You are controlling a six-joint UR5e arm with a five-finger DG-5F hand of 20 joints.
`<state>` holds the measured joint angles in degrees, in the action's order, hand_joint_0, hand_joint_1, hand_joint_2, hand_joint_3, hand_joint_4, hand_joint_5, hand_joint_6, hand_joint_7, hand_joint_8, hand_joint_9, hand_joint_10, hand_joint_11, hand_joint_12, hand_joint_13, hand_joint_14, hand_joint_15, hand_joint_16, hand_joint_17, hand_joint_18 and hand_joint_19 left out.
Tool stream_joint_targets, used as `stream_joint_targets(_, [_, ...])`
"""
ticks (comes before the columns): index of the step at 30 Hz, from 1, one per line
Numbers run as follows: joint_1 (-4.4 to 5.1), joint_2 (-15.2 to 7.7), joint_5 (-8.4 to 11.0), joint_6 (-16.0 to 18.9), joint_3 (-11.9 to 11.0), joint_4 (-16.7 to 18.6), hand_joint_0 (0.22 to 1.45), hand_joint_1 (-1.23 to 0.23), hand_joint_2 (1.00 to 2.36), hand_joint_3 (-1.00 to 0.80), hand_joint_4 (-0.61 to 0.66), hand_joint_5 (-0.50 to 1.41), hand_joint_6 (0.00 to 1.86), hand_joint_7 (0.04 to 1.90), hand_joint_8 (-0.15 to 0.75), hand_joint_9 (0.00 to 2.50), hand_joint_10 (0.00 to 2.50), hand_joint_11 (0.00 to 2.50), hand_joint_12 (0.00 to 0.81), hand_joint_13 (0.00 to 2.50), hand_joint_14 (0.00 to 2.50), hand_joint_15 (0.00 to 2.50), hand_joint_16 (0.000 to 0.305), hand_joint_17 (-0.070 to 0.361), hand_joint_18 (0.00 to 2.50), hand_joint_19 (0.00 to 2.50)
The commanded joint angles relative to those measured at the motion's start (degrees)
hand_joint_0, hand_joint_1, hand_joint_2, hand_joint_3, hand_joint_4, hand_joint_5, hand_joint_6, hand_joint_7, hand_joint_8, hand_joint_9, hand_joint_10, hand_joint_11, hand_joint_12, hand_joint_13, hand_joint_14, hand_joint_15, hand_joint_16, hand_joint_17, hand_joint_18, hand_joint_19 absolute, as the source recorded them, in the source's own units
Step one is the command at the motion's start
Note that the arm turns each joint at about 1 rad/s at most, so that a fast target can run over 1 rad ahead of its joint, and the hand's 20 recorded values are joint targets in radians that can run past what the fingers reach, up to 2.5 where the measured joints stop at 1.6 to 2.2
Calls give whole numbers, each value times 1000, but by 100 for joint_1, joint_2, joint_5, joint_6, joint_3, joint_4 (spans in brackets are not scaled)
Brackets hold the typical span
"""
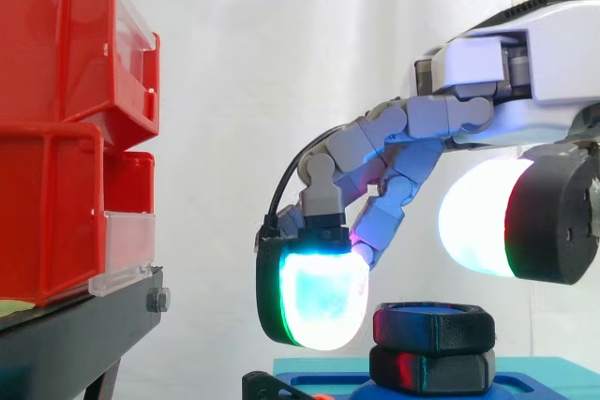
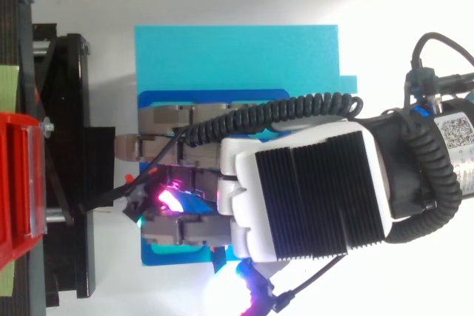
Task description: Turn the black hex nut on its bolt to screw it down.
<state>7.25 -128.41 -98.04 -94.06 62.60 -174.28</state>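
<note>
Leftmost, you have the red bins (image 1: 56, 128) on their black stand (image 1: 75, 334), well clear of the hand (image 1: 394, 152). Its fingers bend downward, spread wide from the thumb, and grip nothing. One glowing fingertip pad (image 1: 319, 302) hangs just left of the black hex nut (image 1: 433, 325). The nut sits below the palm, on a second black hex piece (image 1: 431, 369) on the blue base (image 2: 237, 57).

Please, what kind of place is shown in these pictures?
Probably a robotics lab test bench: a white curtain as backdrop, red bins on a black stand, and the robot's hand over a black hex nut on a blue base.
</note>
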Motion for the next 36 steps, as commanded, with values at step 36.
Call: stream_joint_targets(36, [-74,0,13,-42,437,764,492,-286,1000,-500,98,18,504,1426,205,897,0,0,354,521,0,0,46,104,408,315])
